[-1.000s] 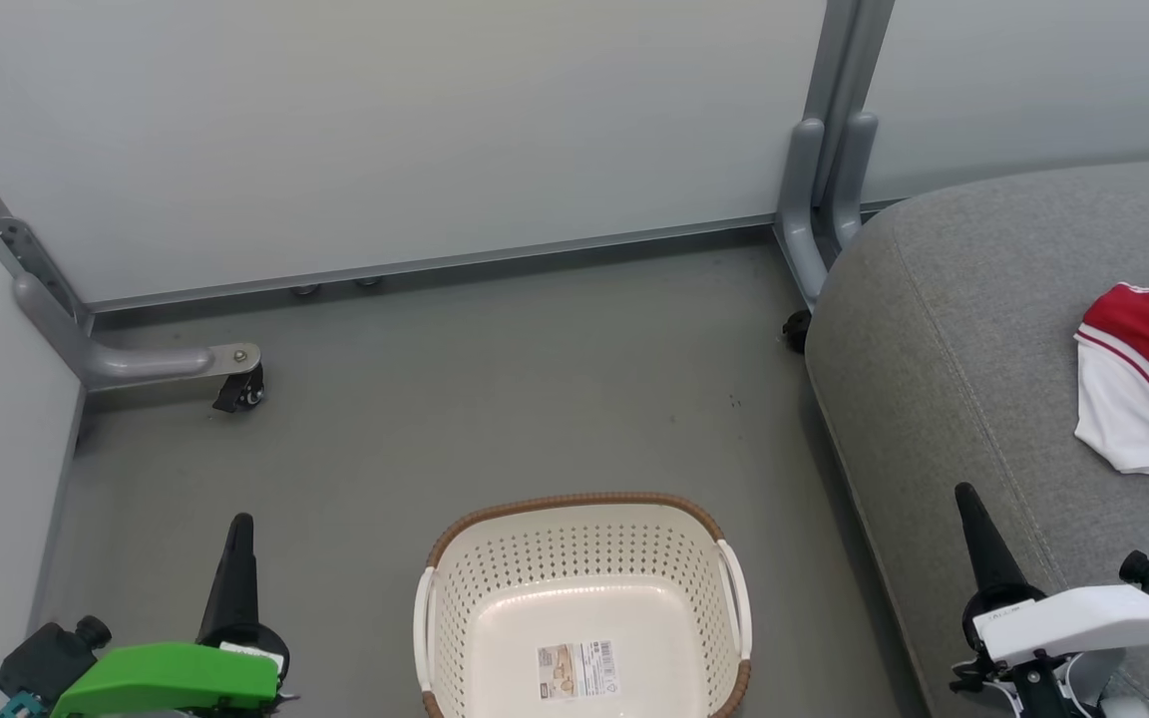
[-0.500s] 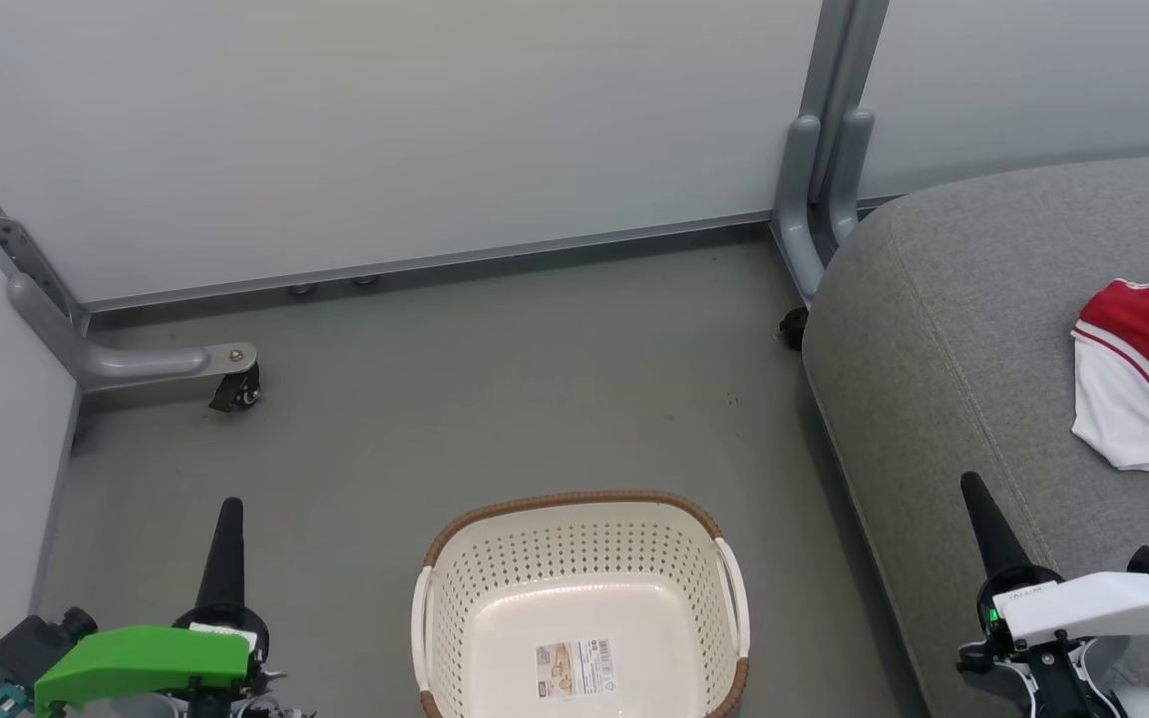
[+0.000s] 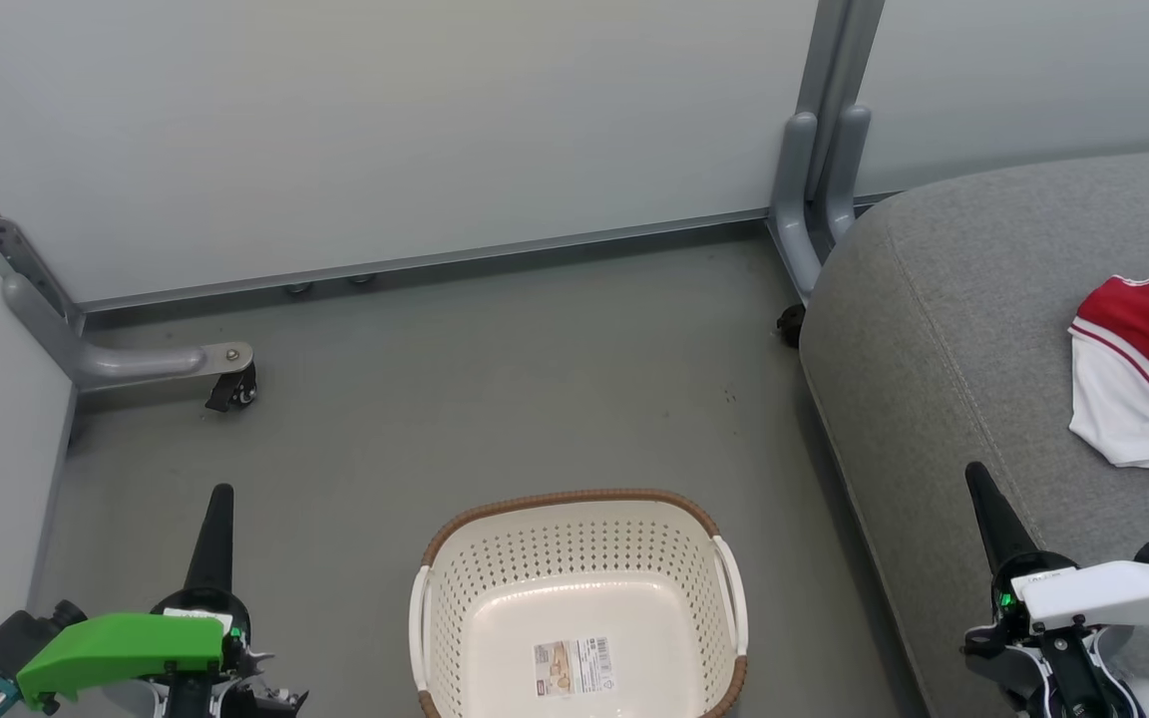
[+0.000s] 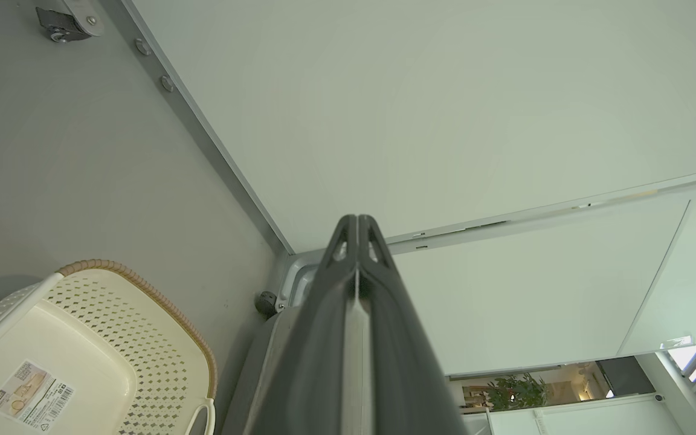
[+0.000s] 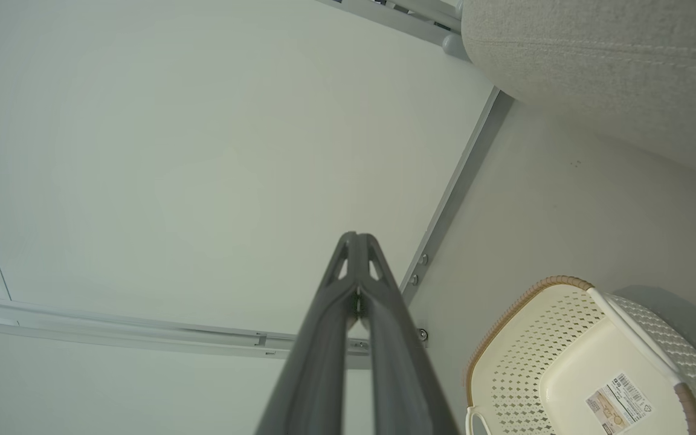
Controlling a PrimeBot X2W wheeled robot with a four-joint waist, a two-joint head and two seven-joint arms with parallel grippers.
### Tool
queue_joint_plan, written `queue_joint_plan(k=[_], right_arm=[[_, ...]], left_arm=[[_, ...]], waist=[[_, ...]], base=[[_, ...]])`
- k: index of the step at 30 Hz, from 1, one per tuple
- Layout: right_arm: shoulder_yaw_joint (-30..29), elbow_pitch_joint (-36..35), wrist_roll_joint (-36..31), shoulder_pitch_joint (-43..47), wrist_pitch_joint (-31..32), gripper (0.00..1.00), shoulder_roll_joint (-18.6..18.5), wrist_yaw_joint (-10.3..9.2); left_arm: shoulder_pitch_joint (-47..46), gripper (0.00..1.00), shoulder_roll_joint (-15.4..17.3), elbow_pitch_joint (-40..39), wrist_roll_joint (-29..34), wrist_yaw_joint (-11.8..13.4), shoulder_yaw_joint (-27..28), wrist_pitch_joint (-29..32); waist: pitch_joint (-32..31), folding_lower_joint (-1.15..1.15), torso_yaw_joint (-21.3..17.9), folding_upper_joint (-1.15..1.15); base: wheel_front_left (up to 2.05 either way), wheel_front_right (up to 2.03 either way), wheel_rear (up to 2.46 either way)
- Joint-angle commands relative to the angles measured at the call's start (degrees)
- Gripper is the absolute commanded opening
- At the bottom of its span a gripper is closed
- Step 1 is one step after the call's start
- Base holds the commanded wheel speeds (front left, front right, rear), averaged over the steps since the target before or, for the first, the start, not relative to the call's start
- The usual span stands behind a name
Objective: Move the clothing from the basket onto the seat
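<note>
Red and white clothing [image 3: 1148, 374] lies on the grey seat [image 3: 944, 329] at the right edge of the head view. The cream basket [image 3: 579, 543] with a brown rim stands on the floor at bottom centre, holding nothing but a paper label [image 3: 574, 666]. It also shows in the left wrist view [image 4: 106, 338] and the right wrist view [image 5: 541, 356]. My left gripper [image 3: 220, 496] is shut at lower left, left of the basket, its fingers [image 4: 357, 254] pressed together. My right gripper [image 3: 975, 474] is shut at lower right, over the seat's front edge, fingers [image 5: 355, 266] closed.
Pale partition walls [image 3: 385, 130] close off the back and left. A grey frame leg with a caster [image 3: 232, 387] juts out at the left. A grey post [image 3: 819, 170] stands by the seat's corner. Grey floor [image 3: 495, 399] lies between the walls and the basket.
The head camera has shifted slightly. Both grippers stay shut; the left one has drifted left and up in view, the right one slightly right.
</note>
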Motion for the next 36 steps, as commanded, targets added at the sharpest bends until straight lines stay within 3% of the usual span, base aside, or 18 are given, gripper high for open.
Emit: queue_joint_plan(k=[1,31,36], right_arm=[[-0.35,0.07,1.38,-0.99,0.37,0.0,-0.29,-0.02],[-2.31,1.82,13.68,-2.92,3.77,0.0,0.12,-0.04],[-2.43,1.87,13.69,-2.96,3.92,0.0,0.2,-0.04]], left_arm=[[-1.52,0.0,0.5,0.04,-1.24,-0.33,0.46,0.32],[-4.23,0.0,0.36,2.13,-13.98,-0.82,2.71,3.69],[-4.1,0.0,0.24,2.19,-13.84,-0.84,2.82,3.88]], waist=[[0.02,0.0,-0.03,0.3],[0.35,0.0,-0.59,0.39],[0.36,0.0,-0.61,0.4]], base=[[0.0,0.0,0.0],[0.0,0.0,0.0],[0.0,0.0,0.0]])
